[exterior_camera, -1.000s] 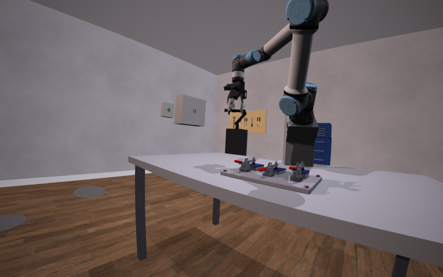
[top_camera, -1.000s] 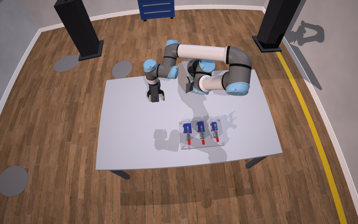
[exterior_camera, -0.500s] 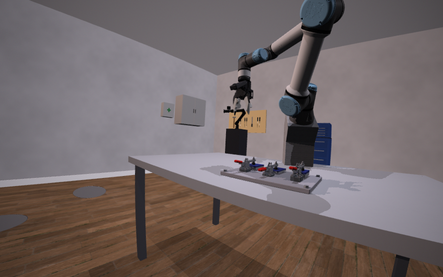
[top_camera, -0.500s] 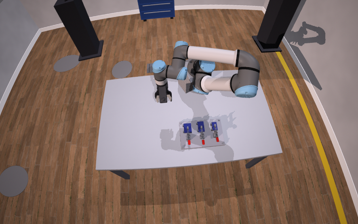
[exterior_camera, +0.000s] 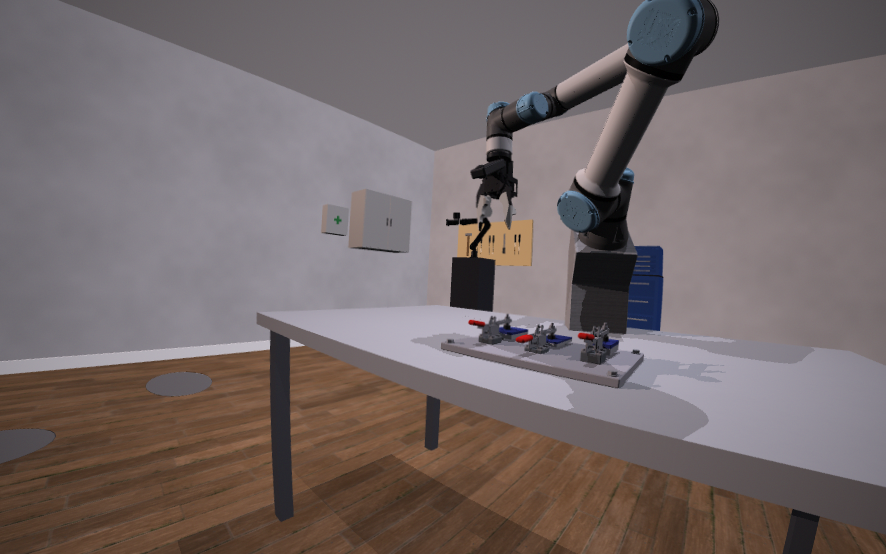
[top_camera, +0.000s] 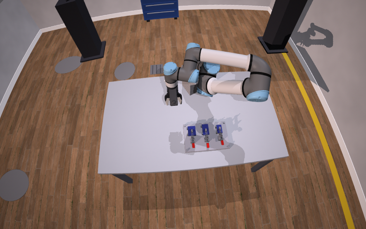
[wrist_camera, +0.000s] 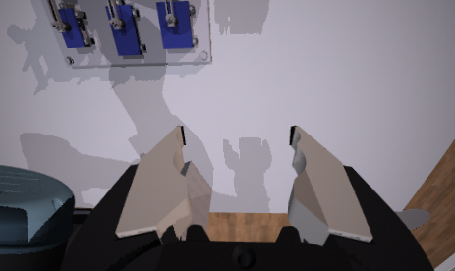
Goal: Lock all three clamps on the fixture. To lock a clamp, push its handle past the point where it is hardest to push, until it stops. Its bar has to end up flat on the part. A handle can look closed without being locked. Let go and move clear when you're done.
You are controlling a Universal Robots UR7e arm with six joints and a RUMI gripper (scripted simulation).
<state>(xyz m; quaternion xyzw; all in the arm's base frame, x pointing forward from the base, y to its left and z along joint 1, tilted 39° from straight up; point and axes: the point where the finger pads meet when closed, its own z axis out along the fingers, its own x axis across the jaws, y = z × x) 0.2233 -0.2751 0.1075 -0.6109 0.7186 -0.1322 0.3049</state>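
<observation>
A grey fixture plate (top_camera: 206, 138) lies on the white table toward its front right. It carries three clamps with blue parts and red-tipped handles: left (top_camera: 192, 137), middle (top_camera: 206, 136) and right (top_camera: 219, 134). The handles lie low, pointing at the table's front edge. From the side the plate (exterior_camera: 543, 357) shows the red handles roughly level. My gripper (top_camera: 173, 100) (exterior_camera: 496, 204) hangs high above the table's back left part, well away from the fixture. Its fingers are open with nothing between them. The wrist view shows the blue parts (wrist_camera: 125, 29) at the top left.
The robot base (top_camera: 191, 88) stands at the table's back edge. Two black pillars (top_camera: 79, 28) (top_camera: 282, 24) and a blue drawer cabinet (top_camera: 159, 9) stand on the floor behind. A yellow line (top_camera: 318, 127) runs along the right floor.
</observation>
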